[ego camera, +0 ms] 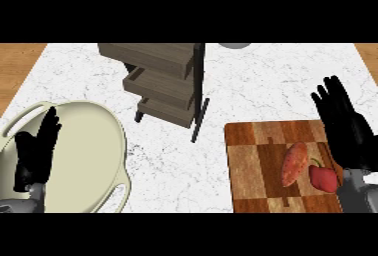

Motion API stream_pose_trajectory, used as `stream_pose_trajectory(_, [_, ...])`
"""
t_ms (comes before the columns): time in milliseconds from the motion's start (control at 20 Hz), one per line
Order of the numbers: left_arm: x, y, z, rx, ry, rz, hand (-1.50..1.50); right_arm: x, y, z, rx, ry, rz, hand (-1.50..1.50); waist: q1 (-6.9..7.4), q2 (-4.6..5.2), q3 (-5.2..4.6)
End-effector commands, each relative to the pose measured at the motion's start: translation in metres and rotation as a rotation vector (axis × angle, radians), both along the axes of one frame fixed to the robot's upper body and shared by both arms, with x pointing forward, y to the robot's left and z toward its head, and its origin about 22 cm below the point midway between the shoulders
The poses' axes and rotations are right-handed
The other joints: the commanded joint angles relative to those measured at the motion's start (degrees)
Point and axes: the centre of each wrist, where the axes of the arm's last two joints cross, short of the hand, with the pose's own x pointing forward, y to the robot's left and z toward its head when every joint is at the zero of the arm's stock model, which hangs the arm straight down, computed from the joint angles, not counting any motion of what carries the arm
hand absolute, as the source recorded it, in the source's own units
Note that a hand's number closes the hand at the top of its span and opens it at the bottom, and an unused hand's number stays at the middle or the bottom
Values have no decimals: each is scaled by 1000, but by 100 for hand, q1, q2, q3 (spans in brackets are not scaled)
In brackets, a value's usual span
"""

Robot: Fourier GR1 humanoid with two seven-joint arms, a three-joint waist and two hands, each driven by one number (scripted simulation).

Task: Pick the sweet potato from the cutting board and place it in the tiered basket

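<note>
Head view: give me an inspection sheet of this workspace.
Surface: white marbled counter, wood beyond its side edges.
Job's things: sweet potato lies on the cutting board; tiered basket stands behind.
Clutter: red pepper beside the sweet potato; cream pan at left; grey round thing at the far edge.
Hands: left hand open over the pan; right hand open above the board's right edge.
Cables: nothing seen.
Surroundings: nothing seen.
</note>
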Motion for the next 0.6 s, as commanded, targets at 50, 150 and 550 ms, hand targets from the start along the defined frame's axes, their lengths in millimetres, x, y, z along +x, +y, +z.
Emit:
stream_pose_trajectory(50, [7,-7,16,-54,-10,-82,0,7,44,5,-68,-150,-30,150,-193,-97,9])
stream_pose_trajectory(150, [16,-12,24,-100,-65,-158,0,8,55,16,-131,-273,-63,150,-217,-101,2])
stream_pose_trajectory(550, [0,-36,23,-218,-36,-297,0,-23,37,-66,-277,11,-805,-150,-244,-112,-3])
